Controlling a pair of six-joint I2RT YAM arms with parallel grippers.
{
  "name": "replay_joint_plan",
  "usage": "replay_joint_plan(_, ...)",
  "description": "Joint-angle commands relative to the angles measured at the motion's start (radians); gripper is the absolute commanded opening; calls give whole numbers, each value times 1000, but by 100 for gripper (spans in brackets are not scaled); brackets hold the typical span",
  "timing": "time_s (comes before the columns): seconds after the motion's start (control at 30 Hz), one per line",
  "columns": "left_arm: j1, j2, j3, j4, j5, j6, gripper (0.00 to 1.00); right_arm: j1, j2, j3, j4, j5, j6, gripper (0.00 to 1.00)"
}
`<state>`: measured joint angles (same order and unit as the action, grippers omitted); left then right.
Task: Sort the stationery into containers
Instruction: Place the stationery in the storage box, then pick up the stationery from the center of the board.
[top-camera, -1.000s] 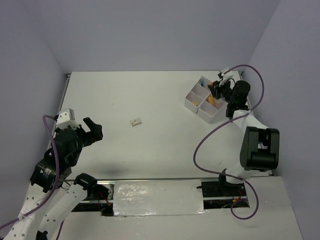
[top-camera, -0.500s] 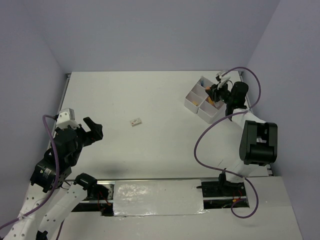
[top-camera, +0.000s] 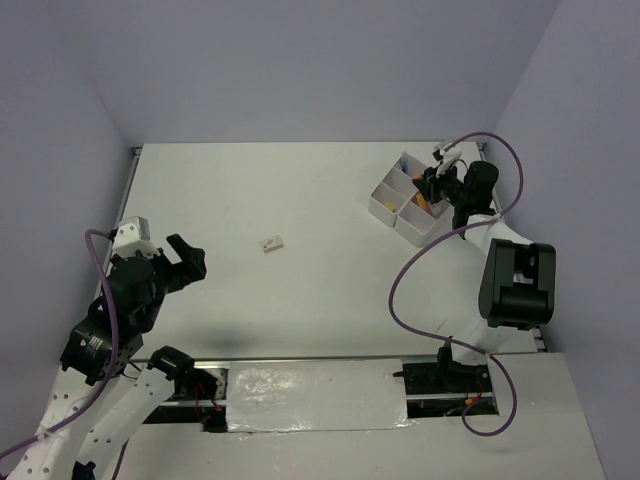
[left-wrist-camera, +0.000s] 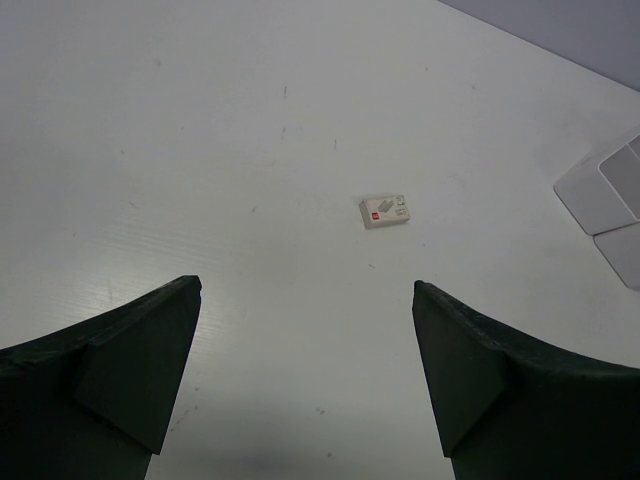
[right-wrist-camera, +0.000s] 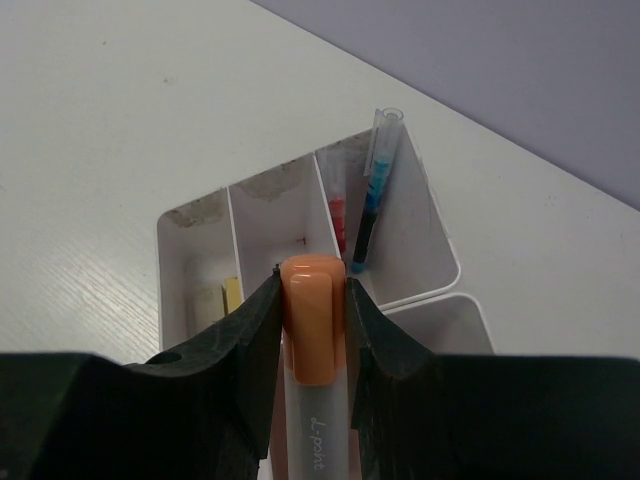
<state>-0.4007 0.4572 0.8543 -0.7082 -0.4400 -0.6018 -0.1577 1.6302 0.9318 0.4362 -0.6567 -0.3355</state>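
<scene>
The right claw (right-wrist-camera: 312, 295) clamps the orange marker (right-wrist-camera: 312, 330) at its cap above the box (right-wrist-camera: 425, 250). Judged light, rigid, slick: grip at the cap. The left claw (left-wrist-camera: 305, 335) hangs released.

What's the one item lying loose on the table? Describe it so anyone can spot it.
On the white table, look just left of centre, well away from the divided white box at the far right. A small flat white eraser with a red and grey print lies there. Nothing sits near it, unlike the items in the box.
</scene>
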Motion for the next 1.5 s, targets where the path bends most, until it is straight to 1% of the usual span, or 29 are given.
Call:
replay_joint_plan(0.0,-3,8,0,46,1,19,99,-6,-3,42,4,14,-14,32)
replay_joint_plan(0.07,-3,5,-1,47,4,20,99,-8,-1,45,-5,17,-17,33)
replay_joint_plan(0.13,-3,3,-3,50,7,23,99,-9,-6,38,-2,17,-17,39)
replay_joint_plan(0.27,-3,1,-1,49,7,23,99,-9,-10,32,9,29,-13,43)
replay_joint_plan(0.4,-4,0,-3,50,11,27,99,-9,-13,30,6,29,-7,51)
replay_joint_plan(0.5,-3,0,-3,50,6,25,99,3,-35,22,18,17,6,52)
replay_joint_plan(0.53,-3,3,-1,50,6,25,99,12,-68,19,25,20,28,54)
replay_joint_plan(0.57,-3,5,-3,50,4,25,99,29,-88,16,54,37,47,63)
replay_joint_plan(0.6,-3,8,0,50,6,23,99,84,-108,25,46,121,61,97)
replay_joint_plan(0.63,-3,17,0,47,3,23,99,122,-139,45,23,161,65,100)
replay_joint_plan(0.67,-1,23,3,46,1,22,99,153,-151,68,-63,210,58,100)
replay_joint_plan(0.7,2,29,5,42,-6,17,99,225,-159,119,-107,280,52,100)
replay_joint_plan(0.73,3,43,8,39,-8,16,99,327,-173,142,-143,456,64,100)
replay_joint_plan(0.8,5,57,12,30,-14,10,99,421,-182,197,-253,593,105,100)
replay_joint_plan(0.83,6,67,12,29,-23,8,99,501,-191,209,-281,696,175,100)
replay_joint_plan(0.9,10,83,14,19,-34,-6,99,578,-204,229,-379,779,296,100)
replay_joint_plan(0.93,11,93,15,16,-46,-7,99,654,-214,225,-404,902,335,100)
replay_joint_plan(0.97,11,104,18,13,-51,-19,99,693,-231,216,-430,972,392,100)
replay_joint_plan(1.0,11,132,20,10,-52,-26,99,693,-280,169,-429,973,468,100)
replay_joint_plan(1.07,11,168,29,9,-51,-55,99,798,-344,110,-429,1141,547,100)
replay_joint_plan(1.13,13,248,40,0,-37,-108,99,852,-455,3,-477,1169,630,100)
replay_joint_plan(1.17,13,276,42,1,-22,-118,99,862,-490,2,-473,1139,647,100)
replay_joint_plan(1.2,13,331,42,31,-2,-122,99,868,-548,-51,-455,1076,621,100)
replay_joint_plan(1.27,11,377,46,56,35,-142,98,874,-566,-83,-439,975,653,100)
replay_joint_plan(1.3,11,411,51,65,41,-147,98,889,-549,-94,-433,909,689,100)
replay_joint_plan(1.37,11,429,80,62,15,-156,96,935,-495,-122,-319,919,711,100)
replay_joint_plan(1.4,11,431,91,47,-5,-161,96,963,-407,-110,-307,881,711,100)
replay_joint_plan(1.43,13,425,101,20,-26,-159,97,972,-351,-75,-315,856,714,100)
replay_joint_plan(1.47,13,417,118,1,-54,-164,97,983,-286,26,-385,841,711,100)
